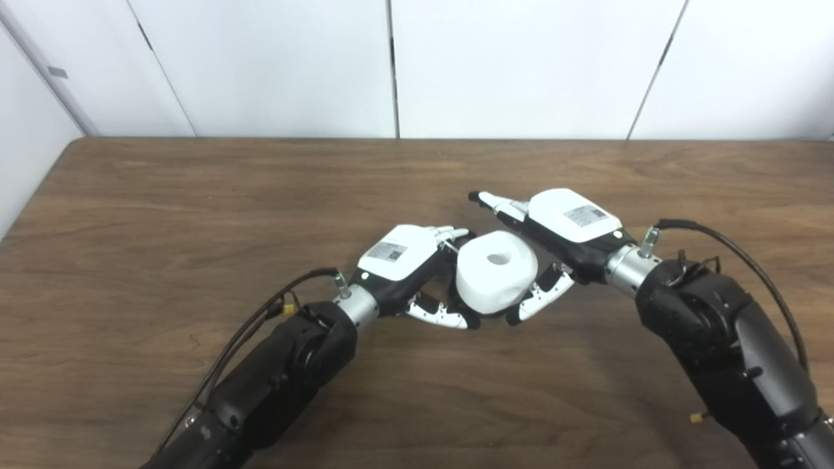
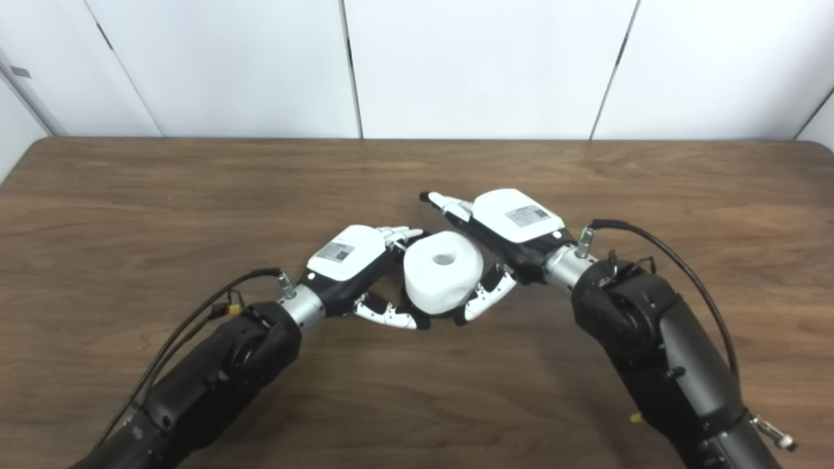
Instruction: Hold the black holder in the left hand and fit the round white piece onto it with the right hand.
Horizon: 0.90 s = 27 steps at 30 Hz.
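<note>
The round white piece [image 1: 495,273], a thick puck with a hole in its top, sits between my two hands at the table's middle; it also shows in the right eye view [image 2: 443,270]. My left hand [image 1: 404,260] is curled against its left side, thumb in front and fingers behind. The black holder is almost wholly hidden under the white piece and inside my left hand. My right hand [image 1: 567,225] grips the white piece from the right, thumb at the front, fingers along the back, one finger pointing past it.
The brown wooden table [image 1: 195,215] stretches to both sides and ends at a white panelled wall [image 1: 521,65] at the back. Cables loop off both forearms.
</note>
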### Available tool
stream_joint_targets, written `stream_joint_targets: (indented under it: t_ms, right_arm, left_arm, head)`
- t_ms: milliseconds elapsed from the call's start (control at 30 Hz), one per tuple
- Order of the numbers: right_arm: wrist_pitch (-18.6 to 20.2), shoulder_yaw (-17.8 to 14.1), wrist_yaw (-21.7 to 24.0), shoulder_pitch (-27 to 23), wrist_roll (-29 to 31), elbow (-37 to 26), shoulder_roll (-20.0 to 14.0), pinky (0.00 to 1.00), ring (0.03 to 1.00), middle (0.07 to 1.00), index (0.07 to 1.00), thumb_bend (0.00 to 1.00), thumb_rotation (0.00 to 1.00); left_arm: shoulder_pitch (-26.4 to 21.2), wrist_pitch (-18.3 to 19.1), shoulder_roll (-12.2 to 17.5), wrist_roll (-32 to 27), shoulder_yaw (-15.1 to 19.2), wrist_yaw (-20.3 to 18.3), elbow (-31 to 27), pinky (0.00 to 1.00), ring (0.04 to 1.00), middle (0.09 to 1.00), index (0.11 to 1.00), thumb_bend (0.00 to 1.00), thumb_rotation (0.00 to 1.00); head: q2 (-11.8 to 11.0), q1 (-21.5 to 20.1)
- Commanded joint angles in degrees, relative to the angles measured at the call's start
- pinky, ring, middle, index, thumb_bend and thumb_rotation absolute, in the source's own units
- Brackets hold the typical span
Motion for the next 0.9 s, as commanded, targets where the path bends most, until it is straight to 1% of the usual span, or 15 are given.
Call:
stream_joint_targets:
  t_ms: [0,100,200,300,367,400,467,500,567,600,633,700,800,833,867]
  right_arm:
    - [1.1,-1.6,1.6,-3.3,0.8,-2.7,-1.9,0.78,0.874,0.974,1.0,1.0,0.36]
    - [2.2,-1.9,4.3,-3.7,0.8,-3.8,-3.4,0.79,0.884,0.995,1.0,1.0,0.35]
    - [3.1,-2.4,6.8,-3.9,0.8,-4.8,-5.2,0.76,0.878,0.999,1.0,1.0,0.34]
    - [4.2,-2.7,9.1,-3.8,0.8,-5.6,-6.8,0.72,0.862,0.989,1.0,1.0,0.31]
    - [5.6,-2.9,11.2,-3.8,0.4,-6.1,-7.9,0.7,0.866,0.987,1.0,1.0,0.28]
    - [6.5,-3.4,11.8,-3.6,0.2,-6.4,-8.4,0.69,0.859,0.969,1.0,1.0,0.23]
    - [8.0,-4.4,12.0,-3.2,-0.1,-6.6,-8.8,0.68,0.837,0.936,1.0,0.99,0.17]
    - [8.7,-5.2,11.2,-2.7,-0.4,-6.7,-8.7,0.66,0.818,0.905,0.987,0.96,0.13]
    - [9.0,-7.5,7.4,-1.3,-0.3,-6.7,-7.7,0.58,0.746,0.821,0.862,0.88,0.1]
    - [8.4,-8.8,4.7,-0.5,0.1,-6.6,-6.9,0.54,0.704,0.771,0.79,0.83,0.09]
    - [7.7,-10.0,2.0,0.3,0.5,-6.3,-6.1,0.51,0.67,0.734,0.748,0.8,0.1]
    - [5.8,-12.4,-3.9,1.9,2.1,-5.4,-4.0,0.46,0.595,0.659,0.681,0.73,0.11]
    - [4.9,-14.6,-10.2,3.4,3.8,-4.2,-1.2,0.45,0.548,0.621,0.651,0.68,0.12]
    - [4.5,-15.1,-12.0,3.8,4.3,-3.8,-0.4,0.45,0.546,0.626,0.652,0.66,0.12]
    - [3.9,-15.6,-13.6,4.2,4.9,-3.3,0.2,0.45,0.543,0.627,0.653,0.65,0.12]
  left_arm:
    - [2.7,0.3,1.1,1.3,-2.6,-6.2,2.5,0.89,0.92,0.914,0.485,0.52,0.07]
    - [2.7,0.0,1.3,1.3,-2.5,-5.7,2.6,0.88,0.915,0.908,0.484,0.52,0.07]
    - [2.7,0.0,1.5,1.2,-2.4,-6.0,2.4,0.89,0.917,0.913,0.484,0.52,0.07]
    - [2.7,-0.2,1.6,1.1,-2.4,-5.9,2.5,0.89,0.917,0.914,0.484,0.52,0.07]
    - [2.8,-0.4,1.6,0.8,-2.2,-5.9,2.7,0.89,0.916,0.914,0.484,0.52,0.07]
    - [2.8,-0.5,1.7,0.7,-2.2,-5.9,2.7,0.89,0.915,0.913,0.484,0.52,0.07]
    - [2.7,-0.6,1.7,0.6,-2.1,-5.9,2.6,0.89,0.914,0.912,0.484,0.52,0.07]
    - [2.7,-0.6,1.7,0.6,-2.1,-6.0,2.6,0.89,0.912,0.911,0.484,0.52,0.07]
    - [2.6,-0.5,1.7,0.8,-2.1,-6.0,2.7,0.89,0.911,0.911,0.484,0.52,0.07]
    - [2.6,-0.5,1.7,0.9,-2.1,-5.9,2.7,0.89,0.911,0.911,0.484,0.52,0.07]
    - [2.7,-0.4,1.7,0.9,-2.1,-6.0,2.5,0.89,0.91,0.911,0.484,0.52,0.07]
    - [2.7,-0.3,1.8,0.7,-1.9,-6.3,2.2,0.89,0.915,0.917,0.487,0.52,0.07]
    - [2.7,0.5,2.0,0.6,-1.7,-7.3,1.3,0.89,0.915,0.919,0.493,0.52,0.07]
    - [2.6,1.2,2.1,0.7,-1.7,-8.0,0.8,0.89,0.915,0.925,0.589,0.76,0.15]
    - [2.6,2.0,2.2,0.9,-1.6,-8.9,0.2,0.89,0.921,0.939,0.674,0.88,0.21]
  head:
    - [0.0,0.0]
    - [0.0,-0.1]
    - [-0.1,-0.4]
    - [-0.2,-0.8]
    - [-0.2,-1.0]
    - [-0.3,-1.1]
    - [-0.3,-1.2]
    - [-0.3,-1.2]
    - [-0.3,-1.2]
    - [-0.3,-1.2]
    - [-0.3,-1.2]
    - [-0.5,-1.3]
    - [-0.5,-1.2]
    - [-0.5,-1.2]
    - [-0.5,-1.3]
